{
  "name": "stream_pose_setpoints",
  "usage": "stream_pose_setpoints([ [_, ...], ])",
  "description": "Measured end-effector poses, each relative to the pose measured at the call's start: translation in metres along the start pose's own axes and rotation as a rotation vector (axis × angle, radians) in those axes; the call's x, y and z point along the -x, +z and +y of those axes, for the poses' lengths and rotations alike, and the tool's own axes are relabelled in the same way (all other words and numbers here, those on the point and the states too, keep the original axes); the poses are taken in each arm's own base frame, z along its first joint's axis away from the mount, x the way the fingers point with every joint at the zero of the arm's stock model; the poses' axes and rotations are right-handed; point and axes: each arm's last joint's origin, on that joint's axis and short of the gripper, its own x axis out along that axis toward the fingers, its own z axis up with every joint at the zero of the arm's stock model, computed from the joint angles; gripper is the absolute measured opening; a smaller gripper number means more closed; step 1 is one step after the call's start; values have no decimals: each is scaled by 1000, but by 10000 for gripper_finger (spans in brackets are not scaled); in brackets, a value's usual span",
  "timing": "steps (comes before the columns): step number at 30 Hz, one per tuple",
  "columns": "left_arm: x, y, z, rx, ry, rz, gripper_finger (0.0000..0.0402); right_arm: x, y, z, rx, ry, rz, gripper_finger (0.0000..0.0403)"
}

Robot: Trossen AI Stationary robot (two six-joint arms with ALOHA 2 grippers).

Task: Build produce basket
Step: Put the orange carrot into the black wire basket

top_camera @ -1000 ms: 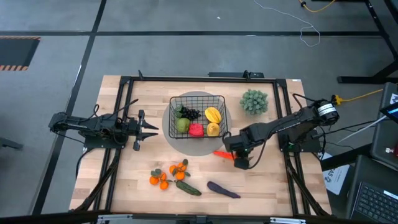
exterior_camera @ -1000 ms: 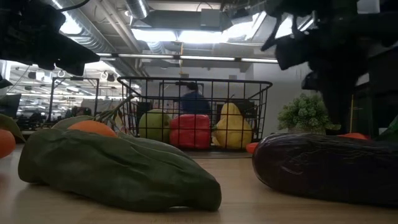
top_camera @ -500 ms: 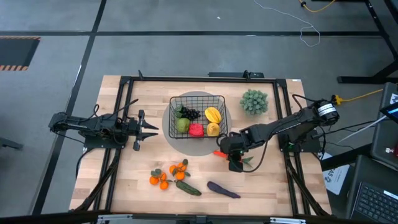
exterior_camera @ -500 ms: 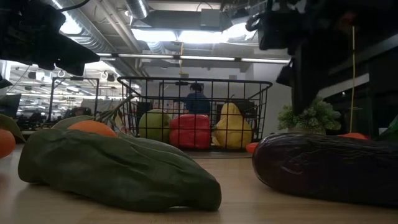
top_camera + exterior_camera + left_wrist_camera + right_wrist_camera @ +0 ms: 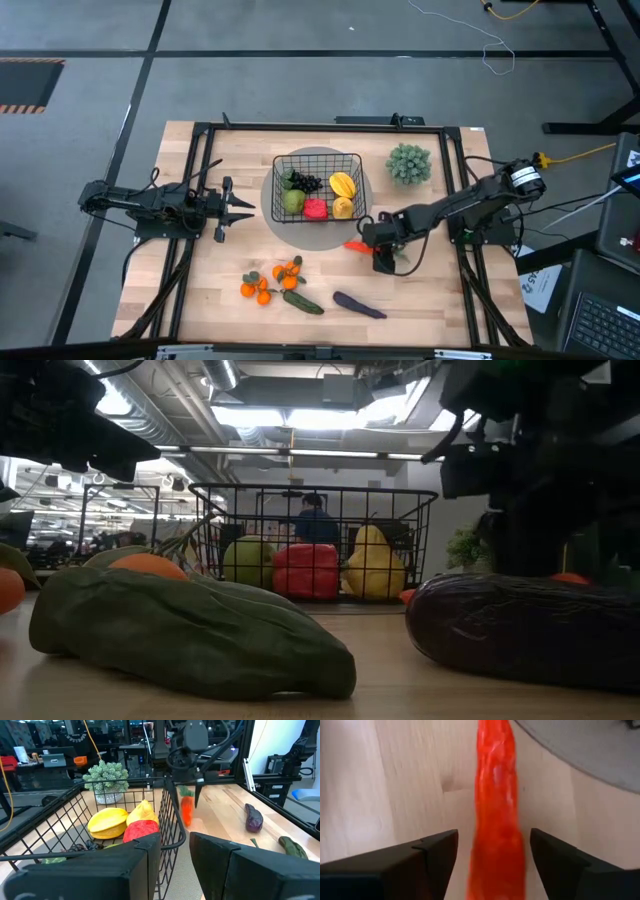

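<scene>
The carrot (image 5: 496, 805) lies on the table (image 5: 200, 290) at the basket's (image 5: 318, 187) five o'clock. The right end effector (image 5: 381, 262) straddles it, fingers spread — nothing gripped. It looks light, stiff and slick; mid-body seems the best hold.

The black wire basket (image 5: 318, 160) sits near the middle of the counter. Inside it are a green apple (image 5: 292, 201), a red pepper (image 5: 316, 209), two yellow fruits (image 5: 342, 185) and dark grapes (image 5: 306, 182). An orange carrot (image 5: 357, 246) lies just beside the basket. Closer to the front edge lie the tangerines (image 5: 270, 280), a green cucumber (image 5: 302, 302) and a purple eggplant (image 5: 358, 305).
</scene>
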Motion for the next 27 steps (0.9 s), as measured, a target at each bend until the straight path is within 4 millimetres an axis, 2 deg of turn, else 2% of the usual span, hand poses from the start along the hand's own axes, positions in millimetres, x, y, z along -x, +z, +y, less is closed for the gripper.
stream_pose_setpoints([
  [5, 0, 0, 0, 0, 0, 0, 94, -8, -10, -5, -45, -13, 14, 227],
  [10, 0, 0, 0, 0, 0, 0, 94, -9, -13, -7, 40, -17, 18, 207],
  [19, 0, 0, 0, 0, 0, 0, 94, -8, -12, -6, 32, -7, 8, 101],
  [27, 0, 0, 0, 0, 0, 0, 94, -4, -7, -3, 32, 16, 34, 99],
])
